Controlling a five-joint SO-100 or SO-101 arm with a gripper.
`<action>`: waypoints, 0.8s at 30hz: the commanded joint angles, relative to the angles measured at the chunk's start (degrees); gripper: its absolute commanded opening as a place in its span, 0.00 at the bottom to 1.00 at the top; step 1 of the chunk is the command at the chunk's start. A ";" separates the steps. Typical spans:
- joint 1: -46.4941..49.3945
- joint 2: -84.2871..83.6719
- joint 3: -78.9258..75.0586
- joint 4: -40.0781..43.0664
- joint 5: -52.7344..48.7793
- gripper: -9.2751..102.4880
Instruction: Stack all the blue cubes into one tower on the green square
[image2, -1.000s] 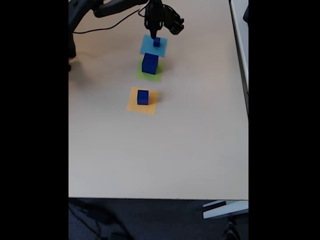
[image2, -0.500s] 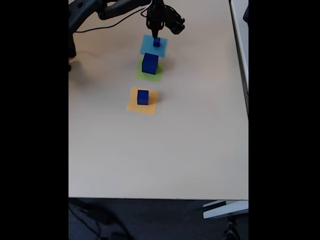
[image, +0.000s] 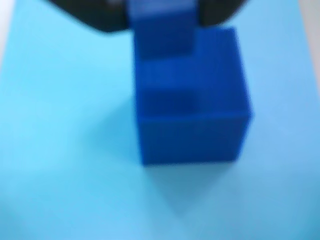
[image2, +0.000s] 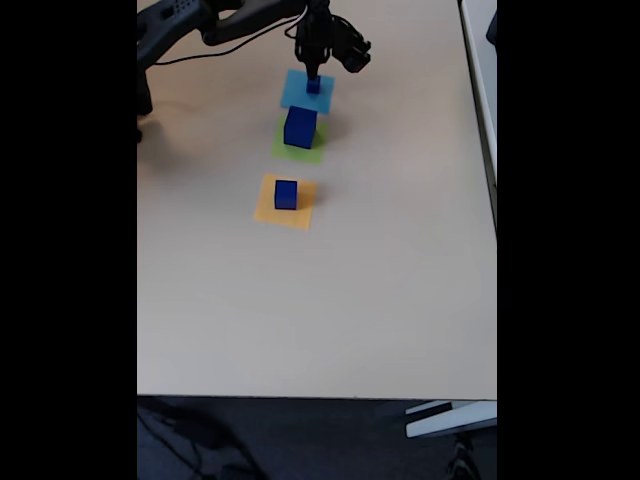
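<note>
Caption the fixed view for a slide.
Gripper above smallest blue cube on light-blue patch; largest cube on green square.

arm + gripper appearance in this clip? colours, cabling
In the fixed view the arm is all black, with slim links, and ends in a black gripper with a bulkier black block beside the wrist. A thin black cable trails over the beige table. No markings are legible.

You can see three dark blue cubes. The big cube (image2: 299, 127) sits on the green square (image2: 298, 148). The small cube (image2: 313, 86) is just behind it, and the middle cube (image2: 286, 194) is nearer.
</note>
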 joint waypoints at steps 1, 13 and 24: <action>-0.09 0.79 -3.43 0.35 0.26 0.09; -0.44 -1.49 -5.45 0.35 0.79 0.09; -0.88 -1.41 -5.54 0.79 1.58 0.09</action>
